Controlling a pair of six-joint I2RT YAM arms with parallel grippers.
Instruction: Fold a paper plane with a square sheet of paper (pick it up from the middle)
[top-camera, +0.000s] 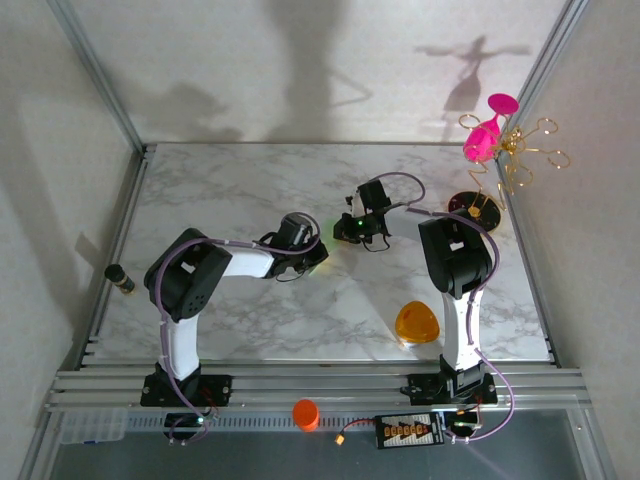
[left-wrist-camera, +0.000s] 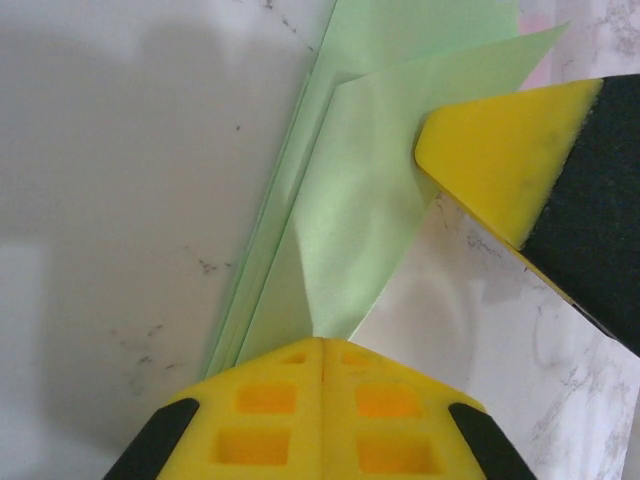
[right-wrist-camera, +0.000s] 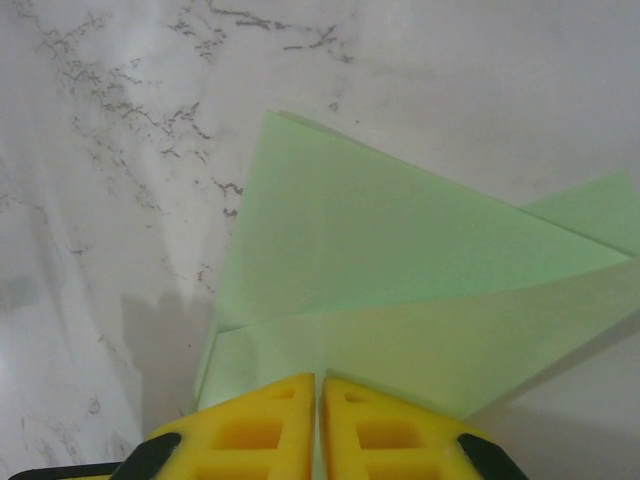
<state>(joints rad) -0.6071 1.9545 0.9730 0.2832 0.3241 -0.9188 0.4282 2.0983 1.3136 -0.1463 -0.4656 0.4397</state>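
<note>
The thin pale green folded paper (left-wrist-camera: 350, 230) stretches between both claws. Its long creases run straight away from the left gripper (left-wrist-camera: 322, 345), which is pinched tight on the near tip. The right gripper (right-wrist-camera: 318, 380), slightly open, nips a side flap.

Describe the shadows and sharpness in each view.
Top external: sharp overall, with hard shadows of the pink glass and wire stand on the back wall. Left wrist: green paper crisp, table beside it unevenly shaded grey. Right wrist: right end effector casts a soft shadow on the table left of the paper; paper edges slightly soft.
</note>
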